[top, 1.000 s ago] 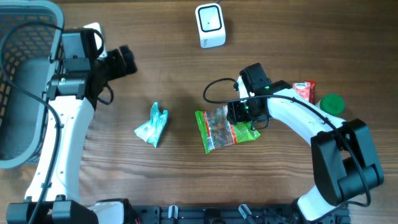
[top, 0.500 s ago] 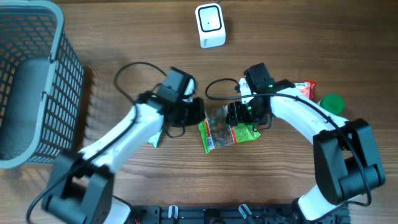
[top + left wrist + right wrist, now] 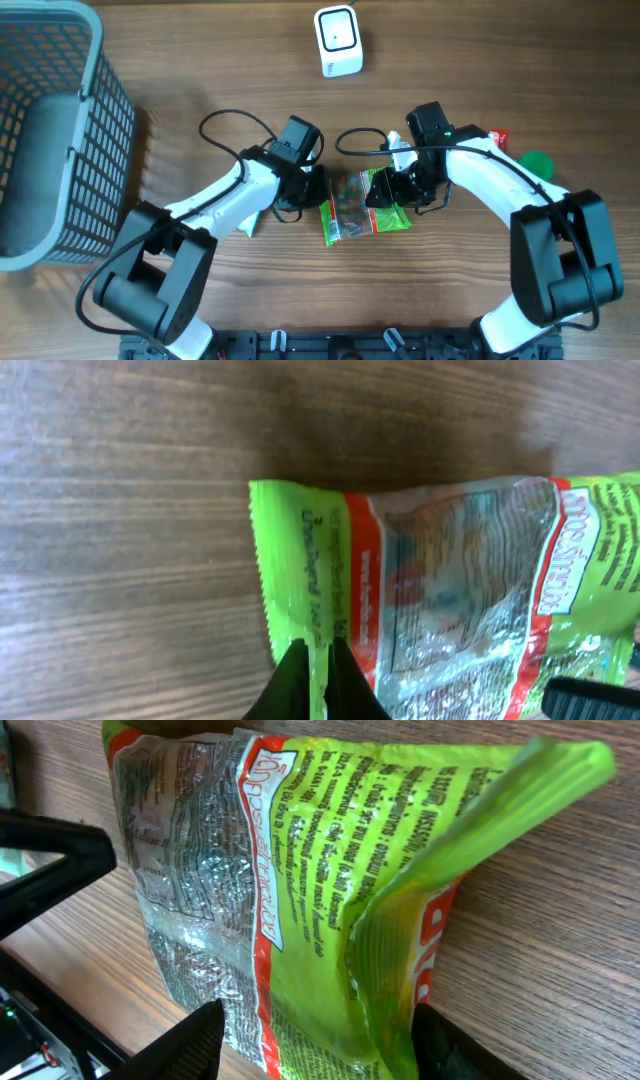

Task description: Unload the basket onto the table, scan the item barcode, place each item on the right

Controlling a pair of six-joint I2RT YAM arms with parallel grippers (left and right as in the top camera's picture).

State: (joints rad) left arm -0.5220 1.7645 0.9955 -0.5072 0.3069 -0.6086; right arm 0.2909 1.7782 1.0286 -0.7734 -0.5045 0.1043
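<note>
The item, a green snack bag (image 3: pixel 352 205) with a clear window, lies mid-table between both arms. In the left wrist view the bag (image 3: pixel 450 560) fills the right side, and my left gripper (image 3: pixel 318 660) is shut on its crimped green left edge. Over the bag's right end sits my right gripper (image 3: pixel 397 190). In the right wrist view its fingers (image 3: pixel 195 1040) press against both side edges of the bag (image 3: pixel 300 850), which buckles up into a green fold between them. The white scanner (image 3: pixel 338 40) stands at the far edge. No barcode is readable.
A grey mesh basket (image 3: pixel 60 130) fills the far left. A teal and white packet (image 3: pixel 250 218) lies partly under my left arm. A red packet (image 3: pixel 497 138) and a green lid (image 3: pixel 536 162) sit beyond my right arm.
My left arm swung from beside the basket across to the bag and shut on its left edge. The right gripper's jaws narrowed and the bag buckled and shifted slightly left.
</note>
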